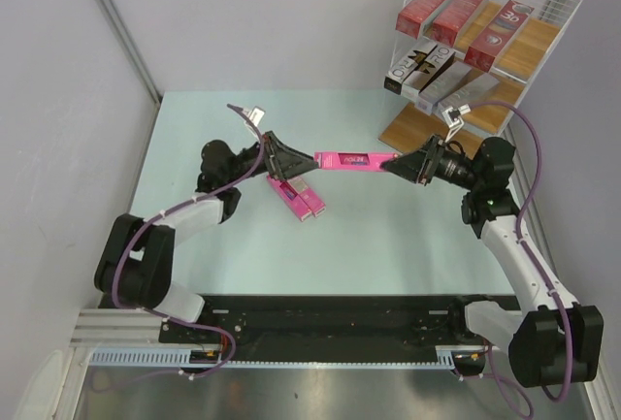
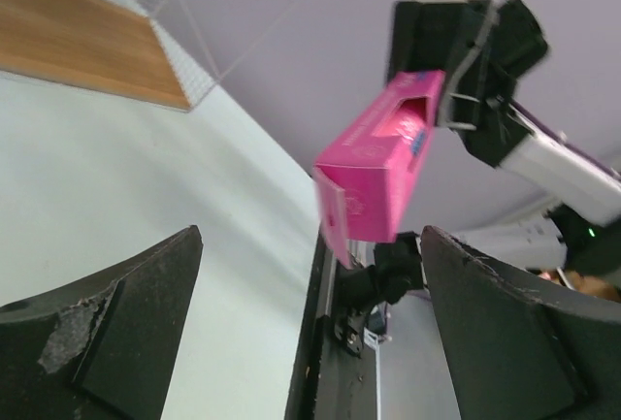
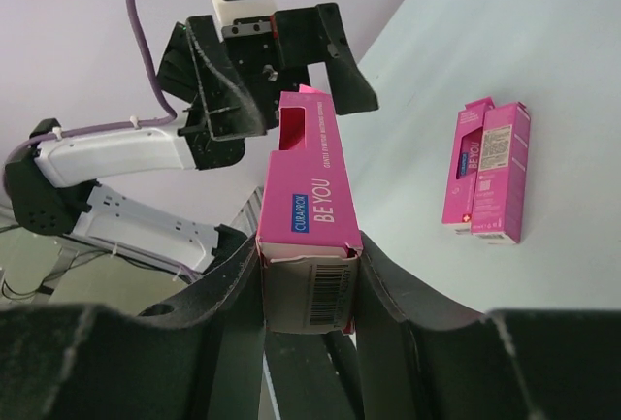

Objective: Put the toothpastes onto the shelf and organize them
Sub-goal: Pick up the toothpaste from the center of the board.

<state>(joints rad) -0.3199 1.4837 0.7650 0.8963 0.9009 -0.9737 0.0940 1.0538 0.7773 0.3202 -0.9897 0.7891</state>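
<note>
Carton (image 1: pixel 351 160) sits between left gripper (image 1: pixel 309 162) and right gripper (image 1: pixel 390 164), above the table (image 1: pixel 388 245).

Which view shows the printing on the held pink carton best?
Right wrist: the held pink carton is close, label readable, clamped in the right gripper. Top external shows it small; left wrist, end-on, unreadable.

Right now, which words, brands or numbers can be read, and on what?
"CURAPROX": blue label on the pink carton in the right gripper.
"BE YOU": same carton's side.
"3D": probably, on the rightmost red carton on the shelf.
Unreadable: barcode digits, most print on the two pink cartons on the table, the silver cartons.
</note>
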